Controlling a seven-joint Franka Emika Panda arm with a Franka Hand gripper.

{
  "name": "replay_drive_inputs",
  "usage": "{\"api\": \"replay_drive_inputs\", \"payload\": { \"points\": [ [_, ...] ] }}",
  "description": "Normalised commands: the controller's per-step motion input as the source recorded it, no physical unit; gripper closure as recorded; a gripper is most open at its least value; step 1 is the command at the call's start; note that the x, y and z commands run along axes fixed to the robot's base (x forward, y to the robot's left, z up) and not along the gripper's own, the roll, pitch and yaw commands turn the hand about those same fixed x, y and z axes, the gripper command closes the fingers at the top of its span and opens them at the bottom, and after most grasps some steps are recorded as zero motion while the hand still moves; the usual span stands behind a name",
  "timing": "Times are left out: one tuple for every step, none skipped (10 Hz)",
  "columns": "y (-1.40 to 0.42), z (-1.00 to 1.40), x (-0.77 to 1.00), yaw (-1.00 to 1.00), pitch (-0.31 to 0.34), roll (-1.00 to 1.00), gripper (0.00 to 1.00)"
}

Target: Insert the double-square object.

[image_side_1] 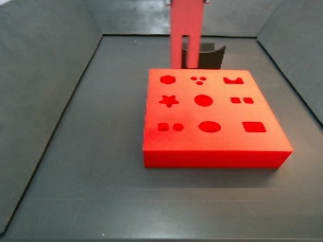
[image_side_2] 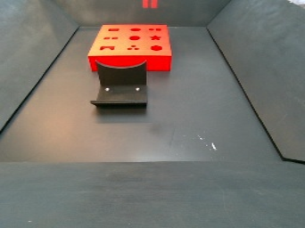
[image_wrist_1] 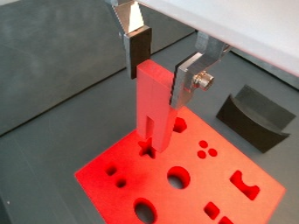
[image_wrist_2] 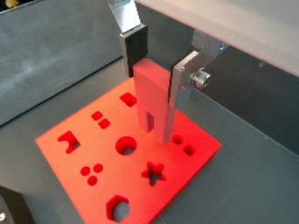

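Observation:
My gripper [image_wrist_1: 162,79] is shut on the double-square object [image_wrist_1: 153,101], a long slim red peg, and holds it upright by its upper end. It shows the same way in the other wrist picture, gripper [image_wrist_2: 158,83] and peg [image_wrist_2: 153,105]. The peg's slotted lower end hangs over the big flat red block with shaped holes [image_wrist_1: 222,188], also seen in a wrist view [image_wrist_2: 111,179]. In a side view the peg [image_side_1: 187,28] comes down from above the block's far edge [image_side_1: 209,142]; the gripper is out of that view. A pair of small square holes [image_side_1: 169,126] sits near the block's right edge.
The dark fixture [image_side_2: 119,89] stands on the floor in front of the block [image_side_2: 131,61] in a side view, and behind it in the other [image_side_1: 212,52]. It shows in both wrist views [image_wrist_1: 257,115] [image_wrist_2: 10,210]. Grey walls enclose the dark floor [image_side_2: 179,142].

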Motion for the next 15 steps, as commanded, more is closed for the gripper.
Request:
{"api": "replay_drive_inputs", "payload": {
  "points": [
    [0.00, -0.09, 1.00, 0.00, 0.000, 0.03, 1.00],
    [0.00, -0.09, 1.00, 0.00, 0.000, 0.03, 1.00],
    [0.06, -0.14, 1.00, 0.00, -0.024, 0.00, 1.00],
    [0.05, -0.21, 1.00, 0.00, -0.113, -0.05, 1.00],
    [0.06, -0.21, 1.00, 0.00, -0.121, -0.06, 1.00],
    [0.07, -0.21, 1.00, 0.00, -0.107, -0.04, 1.00],
    [0.05, -0.21, 1.00, 0.00, -0.024, 0.01, 1.00],
    [0.00, -0.23, 1.00, 0.00, 0.040, 0.14, 1.00],
    [0.00, -0.17, 1.00, 0.00, 0.086, 0.17, 1.00],
    [0.00, -0.16, 1.00, 0.00, 0.080, 0.16, 1.00],
    [0.00, -0.18, 1.00, -0.01, 0.110, 0.18, 1.00],
    [0.00, -0.18, 0.88, -0.03, 0.210, 0.22, 1.00],
    [0.00, -0.21, 0.70, -0.10, 0.283, 0.26, 1.00],
    [0.00, -0.22, 0.57, -0.13, 0.349, 0.27, 1.00],
    [0.00, -0.18, 0.51, -0.14, 0.379, 0.26, 1.00]
  ]
}}
